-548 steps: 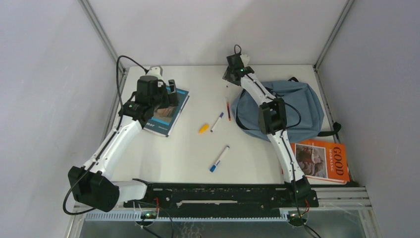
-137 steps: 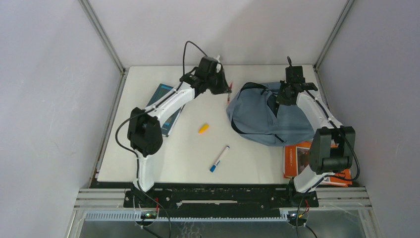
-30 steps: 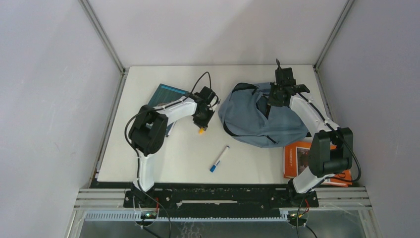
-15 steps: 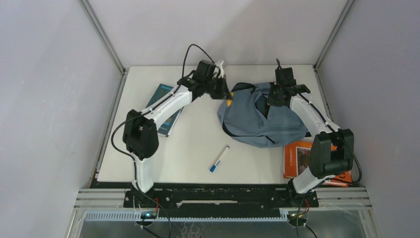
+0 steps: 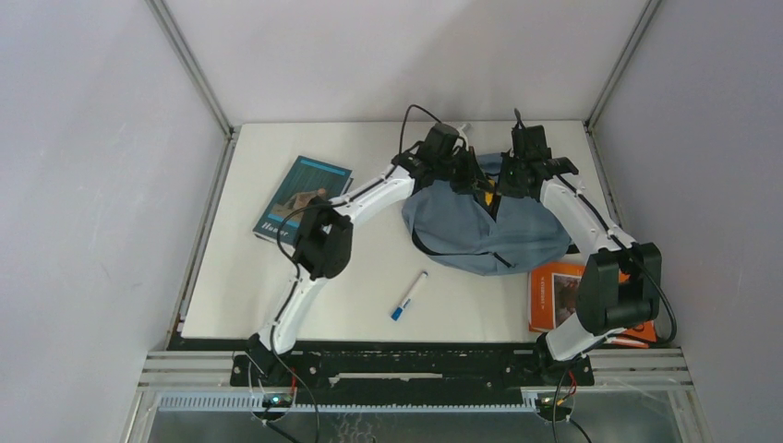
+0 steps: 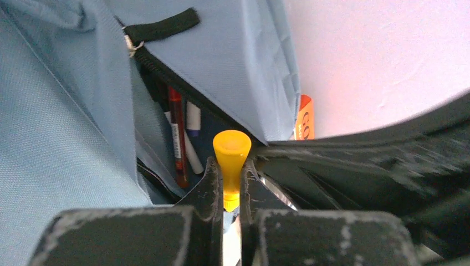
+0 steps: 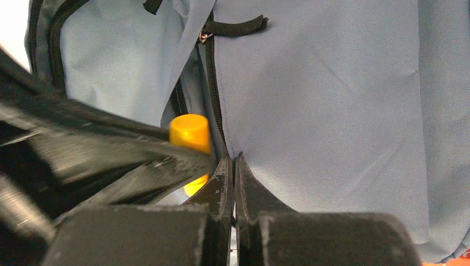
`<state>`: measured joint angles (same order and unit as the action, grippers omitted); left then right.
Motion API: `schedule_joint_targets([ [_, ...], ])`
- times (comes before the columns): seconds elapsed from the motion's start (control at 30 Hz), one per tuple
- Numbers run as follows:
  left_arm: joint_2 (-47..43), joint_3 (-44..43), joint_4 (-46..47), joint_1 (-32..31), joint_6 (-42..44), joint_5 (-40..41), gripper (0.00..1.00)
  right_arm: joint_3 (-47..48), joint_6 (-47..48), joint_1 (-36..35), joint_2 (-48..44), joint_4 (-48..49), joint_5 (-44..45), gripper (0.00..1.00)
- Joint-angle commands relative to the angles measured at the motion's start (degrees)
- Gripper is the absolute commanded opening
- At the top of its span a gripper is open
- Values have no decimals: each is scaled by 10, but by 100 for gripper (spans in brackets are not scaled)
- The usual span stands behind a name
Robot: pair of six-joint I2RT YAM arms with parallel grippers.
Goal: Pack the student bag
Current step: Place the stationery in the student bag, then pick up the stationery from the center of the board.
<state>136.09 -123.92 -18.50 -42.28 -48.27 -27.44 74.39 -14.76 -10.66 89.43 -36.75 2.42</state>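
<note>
On the tabletop's right half, the limp grey-blue fabric backpack is pinched by the right fingers at its likely firmer zipper hem, while a yellow plastic peg is clamped in the left fingers.

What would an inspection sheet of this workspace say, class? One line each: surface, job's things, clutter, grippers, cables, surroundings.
Surface: white table, no spills seen.
Job's things: student bag unzipped, pens inside; yellow object at its opening.
Clutter: blue-capped marker, teal book, orange book lie outside the bag.
Grippers: left gripper shut on yellow object; right gripper shut on bag's opening edge.
Cables: black cable loops over each wrist.
Surroundings: plain walls, metal frame posts.
</note>
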Motion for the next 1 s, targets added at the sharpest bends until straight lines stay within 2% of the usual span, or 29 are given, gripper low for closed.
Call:
schedule_joint_targets([
  [0.0,16,-48,14,2,-53,-1,3,12,-15,-9,-29,14,-4,0],
  [0.1,32,-57,20,0,-60,3,8,13,-14,-11,-31,13,0,0],
  [0.23,38,-58,14,0,-57,5,40,13,-14,-12,-31,13,1,0],
  [0.3,29,-56,6,1,-46,7,49,14,-14,-13,-30,12,1,0],
  [0.4,-1,-45,-15,0,-11,18,56,13,-13,-14,-28,11,3,0],
  [0.5,-61,-1,-28,0,34,43,57,14,-12,-14,-26,9,7,0],
  [0.57,-111,49,-30,1,60,54,54,13,-10,-13,-25,9,10,0],
  [0.67,-230,193,-25,0,102,104,52,14,-8,-12,-25,8,12,0],
  [0.77,-346,341,-1,-2,154,167,54,13,-7,-12,-23,7,14,0],
  [0.87,-419,436,-9,-6,233,166,55,13,-8,-12,-21,7,14,0],
  [0.97,-484,528,-19,-35,301,212,59,14,-10,-13,-19,10,11,0],
])
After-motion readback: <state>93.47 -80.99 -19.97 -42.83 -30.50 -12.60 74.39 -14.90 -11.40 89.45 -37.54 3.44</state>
